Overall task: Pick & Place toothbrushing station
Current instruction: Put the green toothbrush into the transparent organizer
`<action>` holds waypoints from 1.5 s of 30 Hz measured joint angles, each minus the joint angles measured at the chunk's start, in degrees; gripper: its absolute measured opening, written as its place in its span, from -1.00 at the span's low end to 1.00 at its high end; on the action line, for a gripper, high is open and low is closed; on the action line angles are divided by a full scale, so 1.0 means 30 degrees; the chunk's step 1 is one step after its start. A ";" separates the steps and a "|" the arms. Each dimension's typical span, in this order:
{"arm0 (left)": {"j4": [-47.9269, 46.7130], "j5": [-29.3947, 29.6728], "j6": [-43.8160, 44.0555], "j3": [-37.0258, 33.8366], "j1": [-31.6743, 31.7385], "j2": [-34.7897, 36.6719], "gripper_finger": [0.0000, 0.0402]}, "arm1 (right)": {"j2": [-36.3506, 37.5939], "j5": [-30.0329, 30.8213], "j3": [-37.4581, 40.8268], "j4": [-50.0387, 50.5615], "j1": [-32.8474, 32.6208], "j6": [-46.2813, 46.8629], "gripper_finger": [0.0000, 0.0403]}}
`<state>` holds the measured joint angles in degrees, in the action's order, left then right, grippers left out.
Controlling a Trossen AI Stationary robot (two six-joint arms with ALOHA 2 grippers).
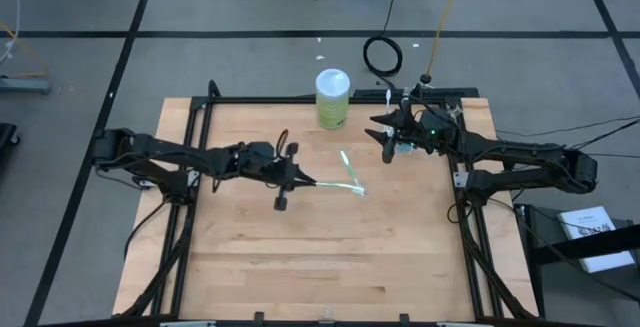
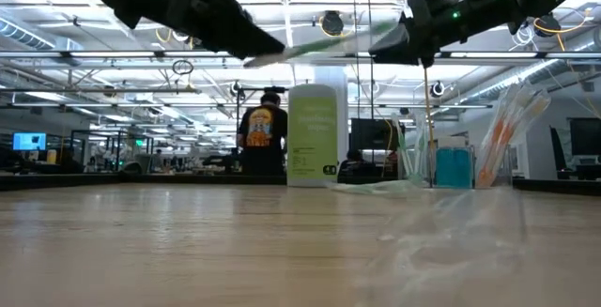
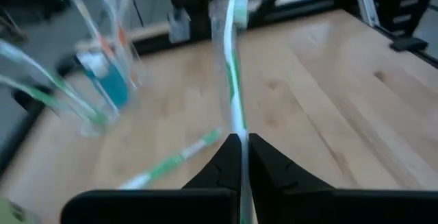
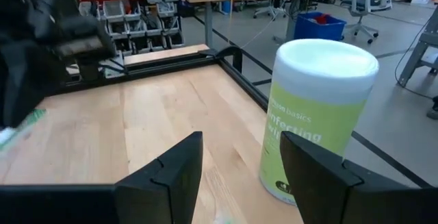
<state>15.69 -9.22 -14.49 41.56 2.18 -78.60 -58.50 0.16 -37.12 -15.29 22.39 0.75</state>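
The pale wooden bench (image 1: 330, 247), framed by black rails, stands on a grey floor crossed with dark tape lines. The left tool (image 1: 300, 181) sits over the bench's middle, clamped together on a green-white toothbrush (image 3: 231, 80) lifted off the wood. Another green-white toothbrush (image 3: 174, 159) lies flat nearby. The right tool (image 4: 239, 169), fingers apart, holds nothing, near the lime-green canister (image 4: 311, 121) at the far edge. A clear cup (image 3: 102, 80) of brushes stands far right. Beyond, a person (image 2: 263, 130) stands in the workshop.
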 joint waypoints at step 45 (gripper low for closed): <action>0.4439 -0.3112 0.7376 0.1288 -0.3408 -0.8220 -0.11 | -0.3249 -0.3089 0.0007 -0.0421 -0.1880 -0.2824 -0.05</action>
<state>29.01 -18.56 7.64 45.42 -8.05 -103.25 -68.25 -9.10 -37.10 -16.56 16.75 -7.72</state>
